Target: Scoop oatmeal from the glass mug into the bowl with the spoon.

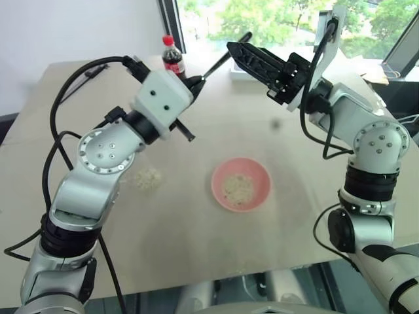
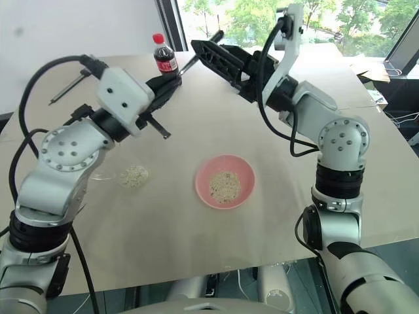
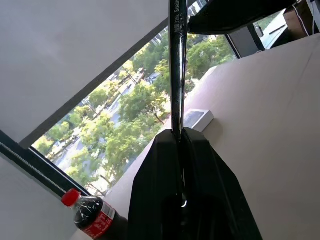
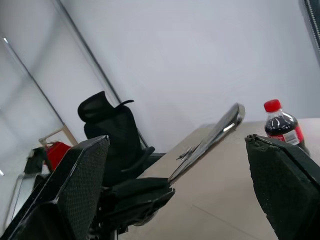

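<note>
1. Left of frame: the left gripper point(image 2: 171, 84) is raised above the table, its fingers clamped on the handle of the spoon point(image 1: 219, 61), which juts up toward the window at upper centre.
2. Lower left on the table: a small heap of oatmeal point(image 2: 133, 175) lies in the glass mug point(image 2: 101, 174), its faint clear rim hard to make out.
3. Centre: the bowl point(image 1: 241, 184), pink, already holds a patch of oats, so by my reading some scooping is done; the heap in the mug stays outside it.
4. Right of frame: the right gripper point(image 1: 243, 57) hovers high with its fingers spread wide, holding nothing, close to the spoon's far end.
5. Surface and room: a pale tan table point(image 1: 196, 248), a cola bottle point(image 1: 173, 57) at its back edge, a white box point(image 3: 197, 119) near the window, trees outside, and a black office chair point(image 4: 112, 131) by the wall.
</note>
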You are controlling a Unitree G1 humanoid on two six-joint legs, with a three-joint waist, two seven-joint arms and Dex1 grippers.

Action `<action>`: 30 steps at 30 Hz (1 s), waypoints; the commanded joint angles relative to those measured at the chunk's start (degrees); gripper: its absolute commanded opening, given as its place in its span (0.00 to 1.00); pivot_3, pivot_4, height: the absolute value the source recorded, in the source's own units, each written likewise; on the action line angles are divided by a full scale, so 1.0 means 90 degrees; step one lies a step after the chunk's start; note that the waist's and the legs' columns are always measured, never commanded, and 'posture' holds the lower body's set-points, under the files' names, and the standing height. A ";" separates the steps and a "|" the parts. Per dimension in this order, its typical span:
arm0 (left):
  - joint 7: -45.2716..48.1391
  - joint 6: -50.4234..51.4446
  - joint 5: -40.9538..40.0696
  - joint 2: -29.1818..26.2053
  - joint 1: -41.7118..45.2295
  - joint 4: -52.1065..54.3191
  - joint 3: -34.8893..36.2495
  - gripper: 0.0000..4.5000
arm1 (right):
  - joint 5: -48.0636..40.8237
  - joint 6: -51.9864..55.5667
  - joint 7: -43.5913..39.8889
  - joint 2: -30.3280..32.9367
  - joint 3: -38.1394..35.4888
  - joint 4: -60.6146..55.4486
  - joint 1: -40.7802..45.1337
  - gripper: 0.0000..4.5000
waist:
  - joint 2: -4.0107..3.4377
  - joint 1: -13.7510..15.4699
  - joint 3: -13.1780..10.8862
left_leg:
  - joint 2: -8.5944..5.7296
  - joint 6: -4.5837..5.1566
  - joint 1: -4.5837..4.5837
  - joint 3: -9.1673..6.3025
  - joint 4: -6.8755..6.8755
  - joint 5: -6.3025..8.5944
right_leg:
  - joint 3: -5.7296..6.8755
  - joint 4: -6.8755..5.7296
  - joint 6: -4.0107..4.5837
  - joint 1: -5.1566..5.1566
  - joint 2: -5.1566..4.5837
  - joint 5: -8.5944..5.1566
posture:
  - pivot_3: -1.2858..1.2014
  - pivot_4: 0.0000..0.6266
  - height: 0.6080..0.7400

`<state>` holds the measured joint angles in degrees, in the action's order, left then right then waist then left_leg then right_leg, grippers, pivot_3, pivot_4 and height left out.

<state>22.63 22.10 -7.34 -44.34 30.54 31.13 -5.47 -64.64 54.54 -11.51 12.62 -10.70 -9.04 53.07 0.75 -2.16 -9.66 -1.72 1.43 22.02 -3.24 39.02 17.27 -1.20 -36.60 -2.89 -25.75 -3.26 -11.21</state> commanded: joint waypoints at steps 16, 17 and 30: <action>0.0537 -0.0257 0.0573 0.0576 0.0005 0.0076 0.0173 0.00 | -0.0123 -0.0093 0.0104 0.0023 -0.0088 -0.0089 0.0158 0.40 | 0.0000 -0.0001 0.0000 | 0.0002 0.0001 0.0000 0.0000 0.0019 0.0000 | -0.0003 -0.0016 0.0000 0.0000 0.0000 0.0000 | 0.52 0.24 1.00; 0.0530 -0.0242 0.0571 0.0608 0.0021 0.0078 0.0196 0.00 | -0.0111 -0.0098 0.0097 0.0027 -0.0084 -0.0092 0.0140 0.30 | 0.0000 -0.0001 0.0000 | 0.0002 0.0001 0.0000 0.0000 0.0019 0.0000 | -0.0003 -0.0016 -0.0001 0.0000 0.0001 0.0000 | 0.52 0.24 1.00; 0.0616 -0.0528 0.0801 0.0719 -0.0048 0.0021 0.0310 0.21 | -0.0026 -0.0116 0.0197 -0.0018 -0.0088 0.0019 0.0160 0.00 | 0.0000 -0.0002 0.0000 | 0.0002 0.0002 -0.0002 -0.0001 0.0021 0.0000 | -0.0003 -0.0018 0.0000 0.0003 0.0001 0.0000 | 0.52 0.24 1.00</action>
<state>28.60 19.32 -1.06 -37.94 30.26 30.26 -4.89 -64.60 54.63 -10.13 12.51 -10.44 -8.02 53.69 0.75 -2.18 -9.66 -1.70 1.45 22.01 -3.24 39.21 17.27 -1.23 -36.76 -2.89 -25.73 -3.25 -11.21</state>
